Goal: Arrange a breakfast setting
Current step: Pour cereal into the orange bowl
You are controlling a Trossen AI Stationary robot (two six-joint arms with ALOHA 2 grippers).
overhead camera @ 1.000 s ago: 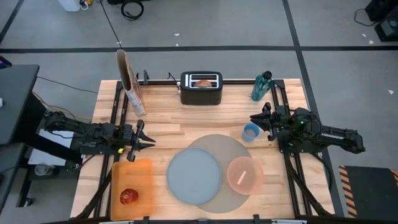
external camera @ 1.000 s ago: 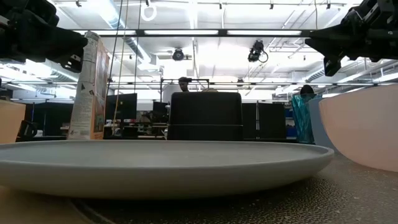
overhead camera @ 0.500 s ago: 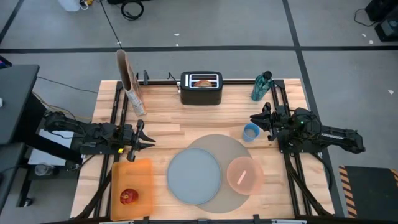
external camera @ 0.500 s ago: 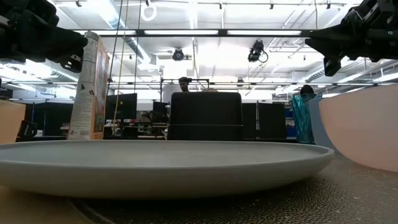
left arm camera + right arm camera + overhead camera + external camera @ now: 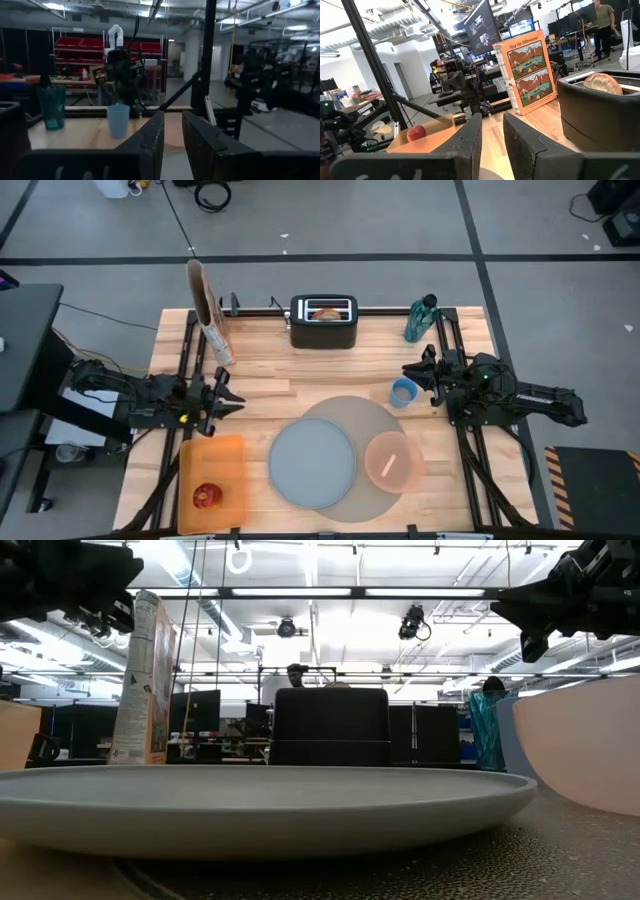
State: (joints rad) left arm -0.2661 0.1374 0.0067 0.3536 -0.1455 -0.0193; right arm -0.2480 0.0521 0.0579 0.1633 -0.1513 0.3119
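Red apple (image 5: 207, 497) on the orange board (image 5: 214, 476) shows from overhead, hidden in the low view. The black toaster (image 5: 324, 322) holds a bagel half (image 5: 326, 311). Left pincer (image 5: 228, 396) and right pincer (image 5: 412, 371) grip nothing, fingers narrowly apart.

Robotics lab, open industrial hall, exposed ceiling ducts (image 5: 300, 595), strip lights, monitors (image 5: 485, 25), red storage bins (image 5: 75, 47), concrete floor (image 5: 330, 220)
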